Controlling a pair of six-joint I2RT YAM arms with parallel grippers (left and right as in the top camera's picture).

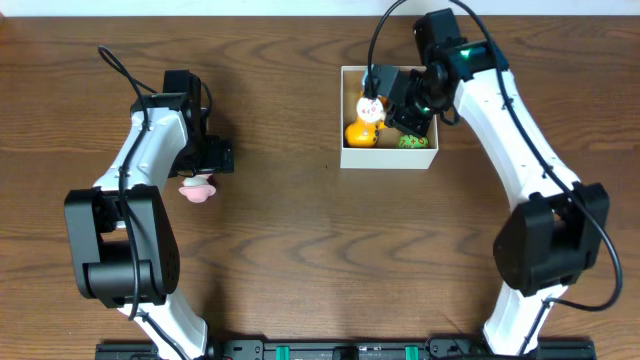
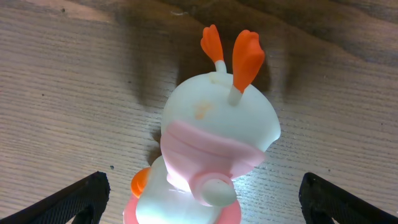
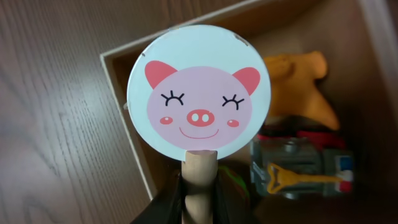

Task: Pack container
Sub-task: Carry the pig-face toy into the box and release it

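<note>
Container (image 1: pixel 389 158) square-on, open face upward

Brown wood-grain table (image 1: pixel 290 250). Over on its left side there's a white-and-pink toy (image 2: pixel 211 155) on the wood, with two orange ears sticking up. On the right there's a round pig-face sign (image 3: pixel 199 87) on a tan stick. An orange toy (image 3: pixel 301 81) is just beside it, and a grey toy (image 3: pixel 305 165) with a yellow bit sits next to that. Something green (image 1: pixel 411 141) is near them, too small to make out.
</note>
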